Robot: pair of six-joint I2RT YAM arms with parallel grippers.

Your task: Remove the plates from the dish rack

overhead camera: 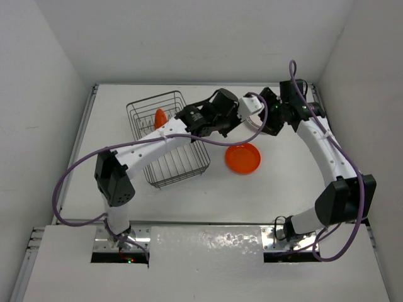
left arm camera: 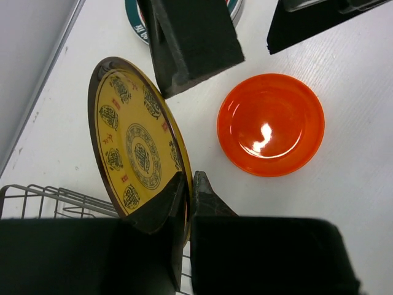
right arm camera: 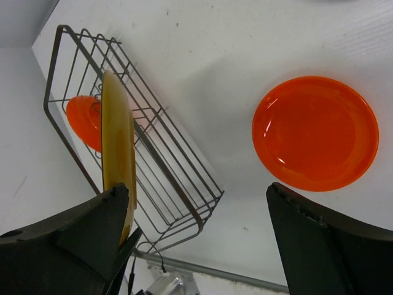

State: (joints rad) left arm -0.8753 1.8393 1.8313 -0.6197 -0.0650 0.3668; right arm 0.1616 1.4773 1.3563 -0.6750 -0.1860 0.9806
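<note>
L claw [left arm camera: 187, 196] pinches upright round yellow patterned plate [left arm camera: 138, 147]. R claw [right arm camera: 198, 189] spread wide; round orange plate [overhead camera: 243, 158] lies near dark wire rack [overhead camera: 179, 167].

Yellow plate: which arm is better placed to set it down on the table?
Right, most likely, once the left passes it over. The left hand is shut on the yellow plate, which it holds on edge. The right hand is open and holds nothing.

White table [overhead camera: 283, 189], matte, faintly grained in the wrist views. Plain white walls [overhead camera: 189, 38] close around at left, back and right. Grey strip [overhead camera: 80, 145] along the left table edge. Glossy white panel [overhead camera: 204, 245] across the near edge.
</note>
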